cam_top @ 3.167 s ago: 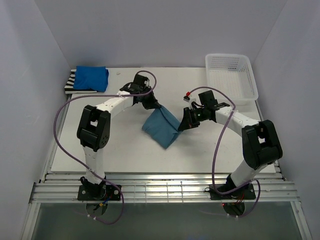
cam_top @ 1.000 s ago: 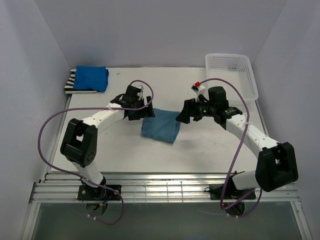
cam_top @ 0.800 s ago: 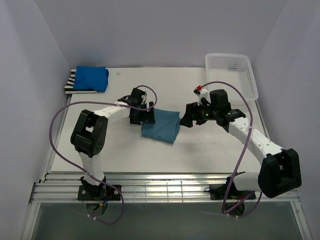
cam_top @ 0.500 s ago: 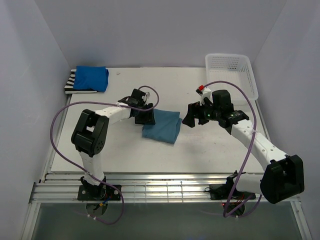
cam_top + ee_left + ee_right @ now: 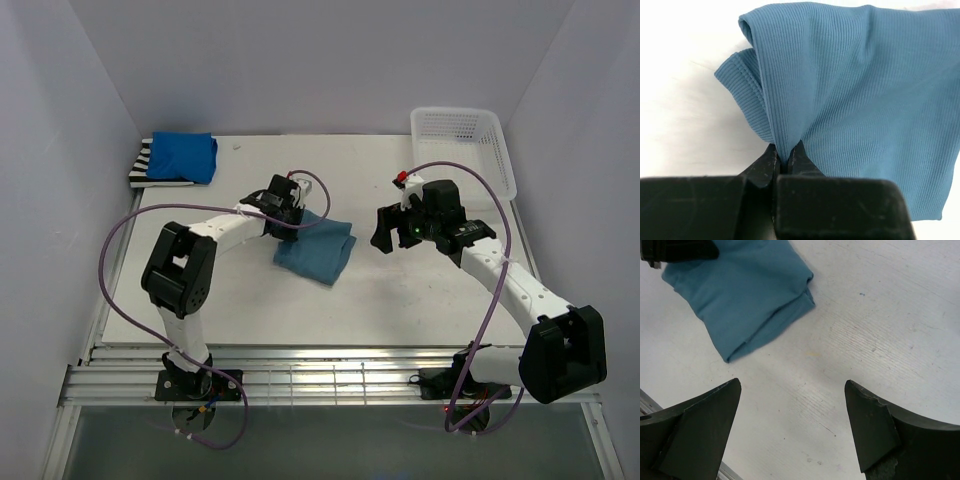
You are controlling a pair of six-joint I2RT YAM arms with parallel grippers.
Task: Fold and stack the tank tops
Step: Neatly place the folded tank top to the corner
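The folded teal tank top [image 5: 315,247] lies mid-table; it also fills the left wrist view [image 5: 860,100] and shows at the upper left of the right wrist view [image 5: 740,295]. My left gripper [image 5: 291,213] [image 5: 786,161] is shut on a pinch of its left edge, which stands up in a ridge. A royal blue tank top [image 5: 183,156] rests folded on the striped tank top [image 5: 143,166] at the far left corner. My right gripper [image 5: 392,236] [image 5: 792,427] hangs open over bare table, right of the teal top, holding nothing.
A white lattice basket [image 5: 462,153] stands at the far right corner. The table's front edge [image 5: 330,345] meets a metal rail. Purple cables loop from both arms.
My left gripper went from wide open beside the teal top to shut on its left edge, and the cloth has shifted slightly left. The right gripper drew back to the right.
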